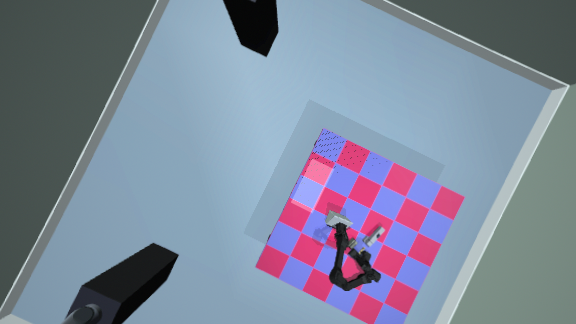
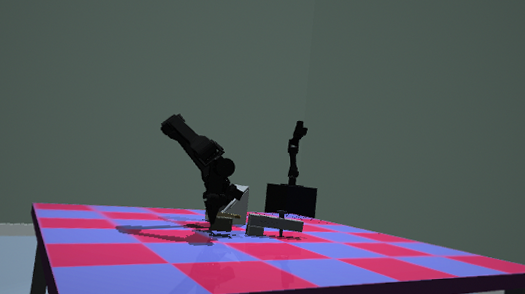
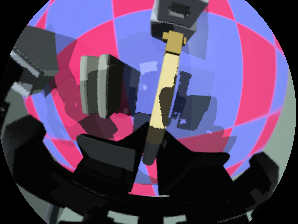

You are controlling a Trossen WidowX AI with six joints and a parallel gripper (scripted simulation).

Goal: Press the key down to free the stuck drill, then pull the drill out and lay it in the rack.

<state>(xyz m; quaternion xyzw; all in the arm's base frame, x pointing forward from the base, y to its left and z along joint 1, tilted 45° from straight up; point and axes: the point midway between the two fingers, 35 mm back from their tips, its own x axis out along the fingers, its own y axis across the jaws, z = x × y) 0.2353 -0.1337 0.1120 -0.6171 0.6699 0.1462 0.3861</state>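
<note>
My gripper [image 1: 358, 255] [image 2: 212, 219] [image 3: 152, 125] is shut on the drill's dark end, low over the checkered table. The drill [image 2: 232, 216] [image 3: 167, 75] is a pale yellow rod with a brass collar, tilted in the wrist view. Its brass end is still in the grey holder [image 1: 371, 239] [image 2: 263, 222] [image 3: 192, 20]. The dark key [image 1: 378, 235] [image 2: 280, 215] stands through the holder; how far down it is pressed I cannot tell. The small grey rack [image 1: 352, 244] [image 2: 222, 224] [image 3: 102, 87] stands beside the gripper.
A pale grey wedge [image 1: 337, 219] [image 2: 242, 198] stands at the arm's base. A black panel [image 2: 291, 200] with a thin black jointed shape above it is farther back. The table's near edge [image 2: 307, 292] crosses the front.
</note>
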